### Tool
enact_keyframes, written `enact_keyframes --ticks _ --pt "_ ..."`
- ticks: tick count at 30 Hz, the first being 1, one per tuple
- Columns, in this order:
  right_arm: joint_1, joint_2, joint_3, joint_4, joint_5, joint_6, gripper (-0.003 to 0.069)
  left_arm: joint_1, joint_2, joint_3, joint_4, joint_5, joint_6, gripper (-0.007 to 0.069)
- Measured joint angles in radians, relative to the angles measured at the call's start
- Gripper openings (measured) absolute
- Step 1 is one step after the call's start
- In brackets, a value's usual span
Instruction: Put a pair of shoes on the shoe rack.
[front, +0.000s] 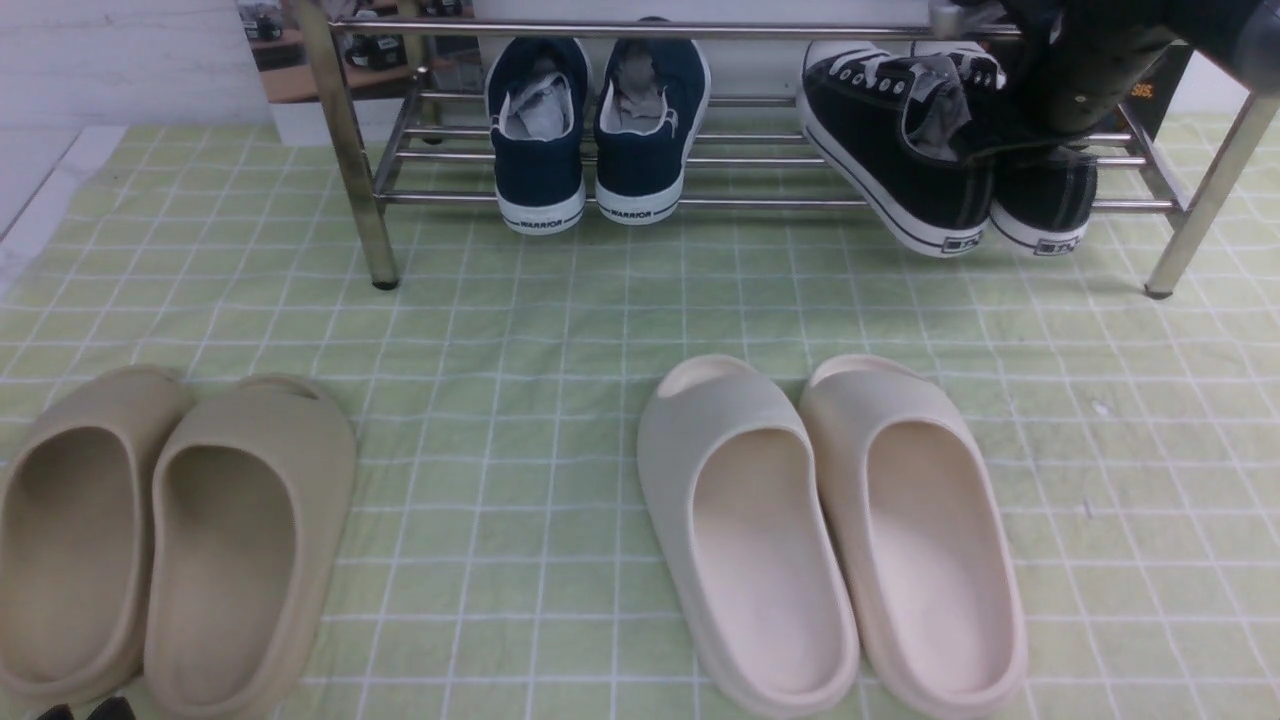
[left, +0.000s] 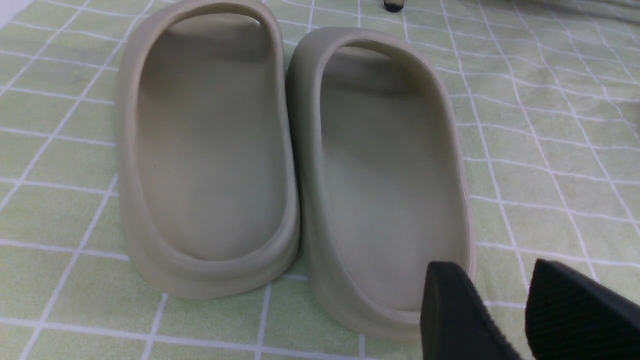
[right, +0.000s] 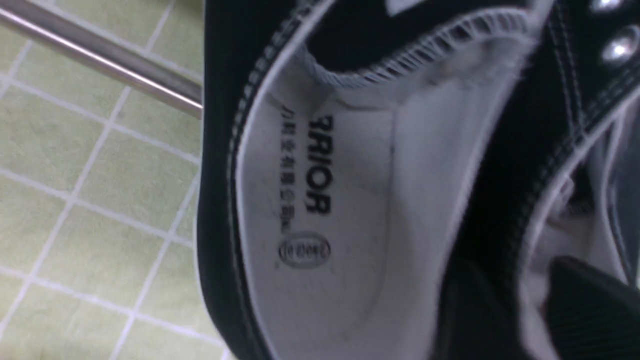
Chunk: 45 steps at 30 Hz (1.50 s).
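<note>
Black canvas sneakers (front: 1045, 195) sit on the lower shelf of the chrome shoe rack (front: 345, 130), R end, heels toward the robot. The pair's L shoe (front: 900, 160) is turned at an angle, heel hanging past the front bar (front: 760, 202). R hand (right: 517, 267) is down at the collars. The wrist view shows its pads (right: 590, 310) apart w/ lining btwn them, but can't tell if it pinches or is free. L hand (left: 492, 275) hangs w/ jaws apart, empty, over the heel of a beige foam slide (left: 385, 175).

Step looks like the let-go, so task is nearly done. To do it well, get the pads clear of the collar, then lift straight out so nothing snags & drags the angled shoe off the bar.

Around: navy WARRIOR sneakers (front: 590, 130) on same shelf, well apart to the L. The rack's top rail (front: 640, 28) runs close by the R arm (front: 1100, 60) and is prob. the main obstacle on exit. Cream slides (front: 830, 530) & the beige pair lie on the green checked cloth (front: 560, 300), off the route.
</note>
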Motion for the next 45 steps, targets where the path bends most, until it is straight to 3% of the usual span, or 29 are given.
enact_keyframes --ticks 3,8,11,18,20,29,36,45 --pt "0.000 -0.044 -0.003 -0.002 0.078 0.017 0.0463 0.000 0.000 0.000 0.000 0.000 0.000 0.0237" --pt "0.002 -0.112 -0.003 -0.002 0.214 0.020 0.0477 0.000 0.000 0.000 0.000 0.000 0.000 0.0237" --pt "0.005 -0.170 -0.001 0.004 0.236 0.020 0.0400 0.000 0.000 0.000 0.000 0.000 0.000 0.0237" --pt "0.006 -0.472 0.150 0.176 0.239 0.016 0.0050 0.000 0.000 0.000 0.000 0.000 0.000 0.0237" --pt "0.006 -0.563 0.223 0.221 0.240 -0.001 0.0001 0.000 0.000 0.000 0.000 0.000 0.000 0.0237" --pt "0.006 -0.999 0.696 0.290 0.235 -0.044 -0.0003 0.000 0.000 0.000 0.000 0.000 0.000 0.0237" --pt "0.006 -1.340 1.038 0.318 0.043 -0.044 -0.0002 0.000 0.000 0.000 0.000 0.000 0.000 0.0237" --pt "0.006 -1.656 1.232 0.344 0.076 -0.044 0.0002 0.000 0.000 0.000 0.000 0.000 0.000 0.0237"
